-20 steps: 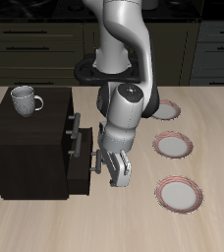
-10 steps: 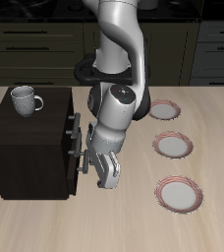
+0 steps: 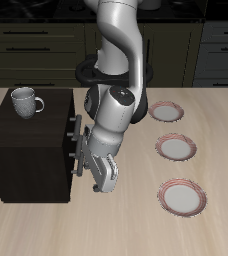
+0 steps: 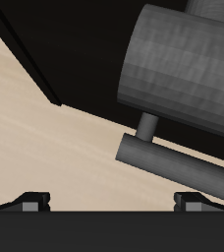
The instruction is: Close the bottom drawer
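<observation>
bottom drawer (image 3: 79, 163) — front faces plates (image 3: 176, 148), handle horizontal | gripper (image 3: 98, 178) — fingers apparently apart

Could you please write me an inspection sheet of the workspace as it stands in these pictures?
Surface: light wooden table, bare in front.
Job's things: bottom drawer of the dark-brown cabinet, front nearly flush, grey bar handle close to the wrist camera.
Clutter: metal mug on the cabinet top; three pink-rimmed plates in a row beside the arm.
Grippers: gripper against the drawer front at handle height; open.
Cables: nothing seen.
Surroundings: dark kitchen cabinets behind the table.
</observation>
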Controlling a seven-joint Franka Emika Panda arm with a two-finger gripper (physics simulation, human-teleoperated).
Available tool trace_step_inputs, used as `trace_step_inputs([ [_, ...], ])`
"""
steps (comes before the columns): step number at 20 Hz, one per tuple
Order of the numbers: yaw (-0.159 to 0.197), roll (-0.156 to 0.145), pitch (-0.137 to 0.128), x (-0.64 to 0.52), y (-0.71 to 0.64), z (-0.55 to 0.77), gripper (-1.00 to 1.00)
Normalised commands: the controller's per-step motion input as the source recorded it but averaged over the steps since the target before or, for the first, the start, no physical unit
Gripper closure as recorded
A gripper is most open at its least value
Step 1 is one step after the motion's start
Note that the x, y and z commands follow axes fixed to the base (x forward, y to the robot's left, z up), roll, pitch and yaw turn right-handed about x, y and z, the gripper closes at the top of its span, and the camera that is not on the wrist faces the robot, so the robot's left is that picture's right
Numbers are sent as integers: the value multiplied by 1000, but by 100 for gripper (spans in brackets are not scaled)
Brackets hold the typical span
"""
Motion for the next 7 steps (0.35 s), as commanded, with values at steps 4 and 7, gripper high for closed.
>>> trace_step_inputs([
  [4,86,-73,-16,160,-450,-13,-100],
  [7,134,-93,-29,199,-638,-5,-100],
])
